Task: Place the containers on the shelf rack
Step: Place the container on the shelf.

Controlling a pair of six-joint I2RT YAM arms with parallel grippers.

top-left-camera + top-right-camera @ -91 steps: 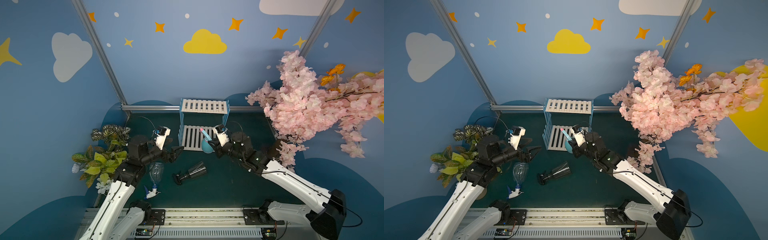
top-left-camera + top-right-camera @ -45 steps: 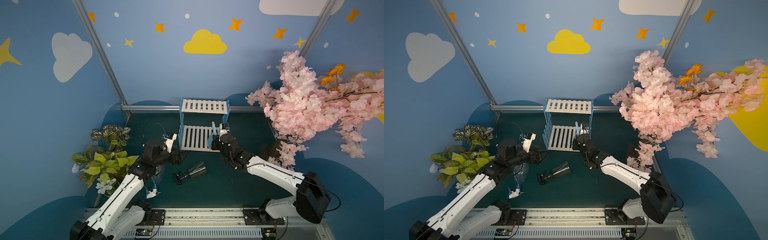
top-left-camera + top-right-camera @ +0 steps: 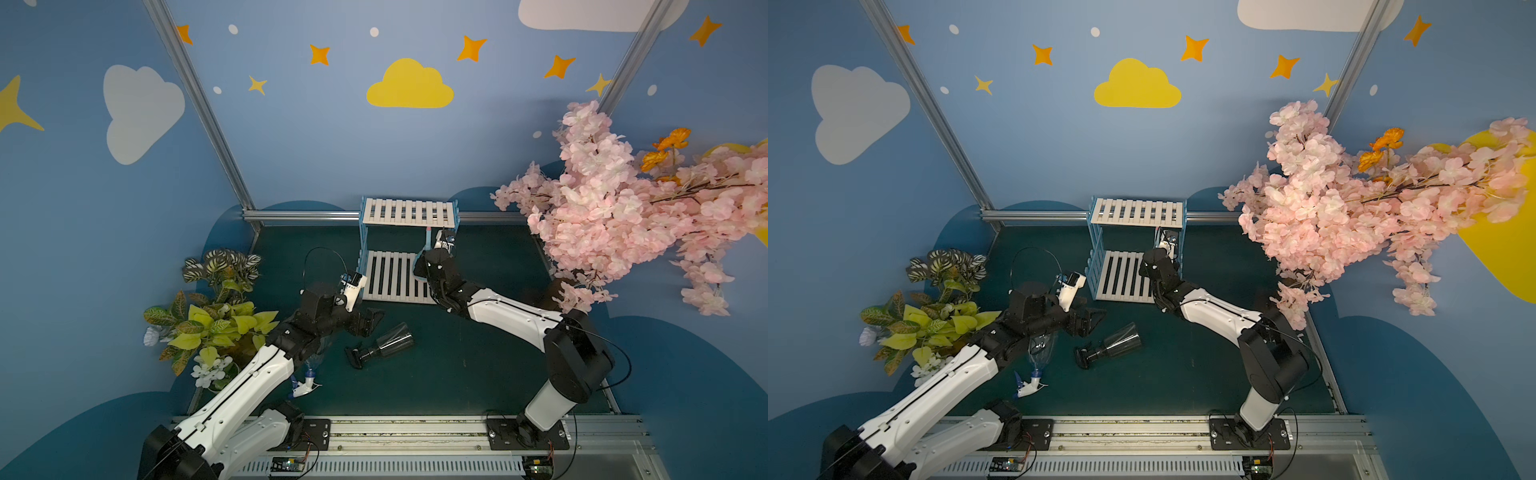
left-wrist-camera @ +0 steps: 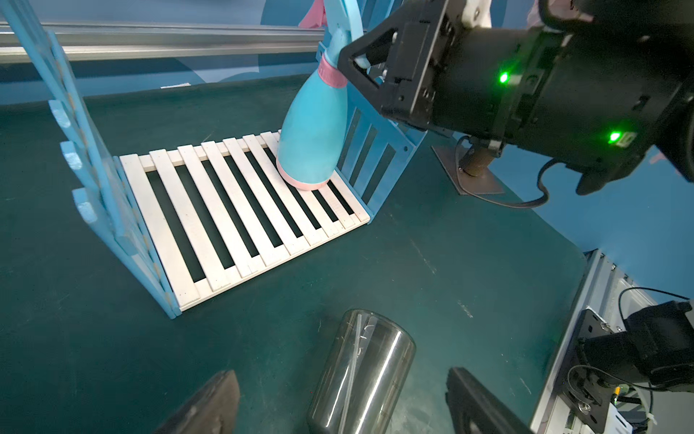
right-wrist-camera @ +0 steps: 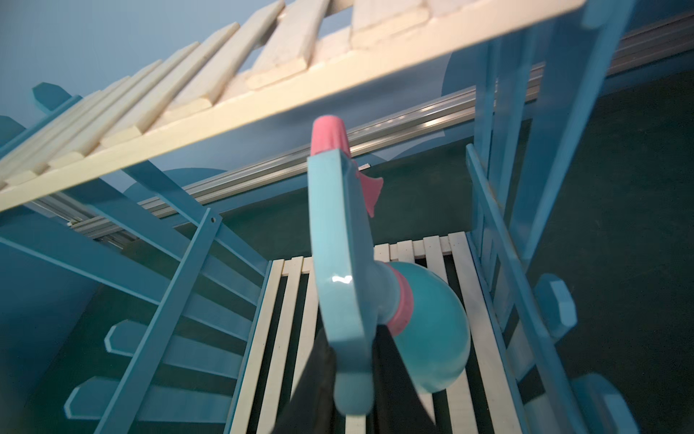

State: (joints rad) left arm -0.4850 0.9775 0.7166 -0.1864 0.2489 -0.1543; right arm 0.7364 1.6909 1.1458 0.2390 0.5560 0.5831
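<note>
Looking at the right gripper (image 5: 353,375), you find its jaws clamped on the spray head of the light-blue bottle (image 4: 311,142). The tilted bottle's base touches the lower tier of the shelf rack (image 3: 409,212), at its right end. The left gripper (image 3: 371,323) is spread wide and empty, near the dark bottle (image 3: 390,345) lying on the mat (image 3: 457,374). The clear bottle (image 3: 1040,353) lies beneath the left arm.

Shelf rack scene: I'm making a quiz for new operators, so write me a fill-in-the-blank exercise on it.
On the shelf rack, the light-blue bottle rests on the ___ shelf.
The right pincer is ___ on that bottle's head.
The dark bottle lies on its ___ on the table.
The left pincer is ___, holding nothing.
Missing words: lower; shut; side; open.
</note>
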